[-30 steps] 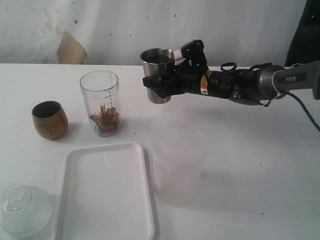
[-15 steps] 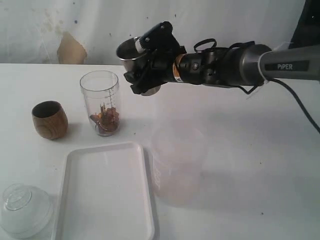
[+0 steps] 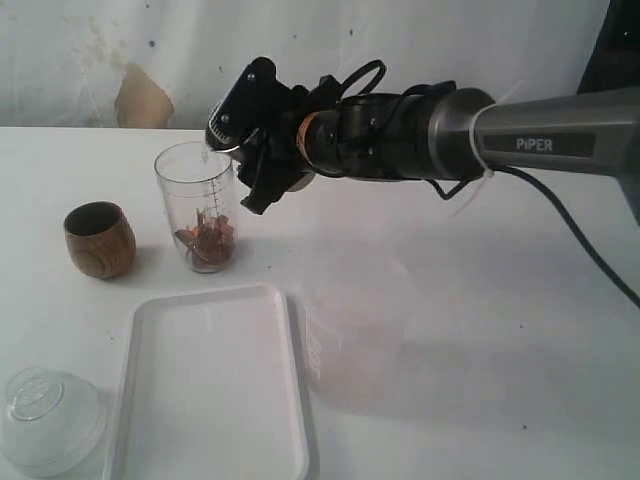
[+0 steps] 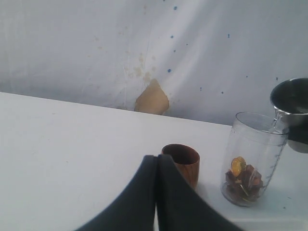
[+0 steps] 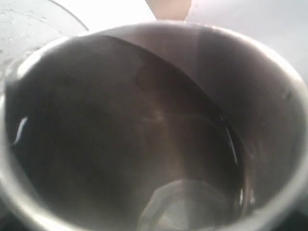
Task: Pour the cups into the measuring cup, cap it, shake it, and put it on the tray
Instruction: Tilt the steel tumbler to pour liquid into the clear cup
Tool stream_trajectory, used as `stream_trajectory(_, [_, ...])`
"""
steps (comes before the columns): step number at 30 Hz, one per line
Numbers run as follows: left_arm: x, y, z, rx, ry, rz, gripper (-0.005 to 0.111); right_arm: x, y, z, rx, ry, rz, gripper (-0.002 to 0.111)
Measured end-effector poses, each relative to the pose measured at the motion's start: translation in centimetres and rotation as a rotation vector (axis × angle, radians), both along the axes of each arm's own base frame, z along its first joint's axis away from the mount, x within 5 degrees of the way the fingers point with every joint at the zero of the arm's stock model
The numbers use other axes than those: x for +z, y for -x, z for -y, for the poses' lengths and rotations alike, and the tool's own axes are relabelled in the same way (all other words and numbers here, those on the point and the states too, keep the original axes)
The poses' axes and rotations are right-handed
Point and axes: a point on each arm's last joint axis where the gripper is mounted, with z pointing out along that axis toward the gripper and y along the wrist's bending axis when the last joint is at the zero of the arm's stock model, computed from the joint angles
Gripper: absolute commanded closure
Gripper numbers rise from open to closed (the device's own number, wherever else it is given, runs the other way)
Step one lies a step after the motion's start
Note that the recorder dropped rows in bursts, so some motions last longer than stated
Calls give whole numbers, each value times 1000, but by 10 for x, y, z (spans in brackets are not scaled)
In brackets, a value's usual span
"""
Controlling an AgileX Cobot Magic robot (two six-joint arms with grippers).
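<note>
Exterior view: I see my right gripper (image 3: 262, 150) clamping the steel tumbler (image 4: 291, 102), tipped over the measuring cup (image 3: 198, 205); wooden cup (image 3: 99, 240) left, tray (image 3: 210, 380) nearer, frosted tub (image 3: 355, 335) beside it. Left gripper (image 4: 155, 158) pinched closed, empty.

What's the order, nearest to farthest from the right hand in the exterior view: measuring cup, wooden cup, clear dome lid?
1. Measuring cup, just below the right hand.
2. Wooden cup, farther left.
3. Clear dome lid, bottom-left of the view.

Steel tumbler (image 4: 291, 98) tilted at rim of measuring cup (image 3: 197, 205), wooden cup (image 3: 99, 240) upright beside, tray (image 3: 210, 380) nearby
</note>
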Motion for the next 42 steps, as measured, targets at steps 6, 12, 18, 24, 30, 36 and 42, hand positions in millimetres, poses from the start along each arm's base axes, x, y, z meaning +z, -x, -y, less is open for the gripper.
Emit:
stream_trajectory(6, [0,0,0,0,0,0,107,8,-4,4,-60,67,30,108])
stream_trajectory(12, [0,0,0,0,0,0,107,16,-1,-2,-83,167,79,108])
stream_trajectory(18, [0,0,0,0,0,0,107,31,-2,-10,-91,181,129,108])
stream_trajectory(24, [0,0,0,0,0,0,107,33,0,-13,-87,251,170,108])
stream_trajectory(30, [0,0,0,0,0,0,107,34,2,-15,-86,297,196,108])
stream_trajectory(36, [0,0,0,0,0,0,107,36,1,-13,-87,322,214,108])
stream_trajectory(42, [0,0,0,0,0,0,107,37,1,-13,-80,352,236,108])
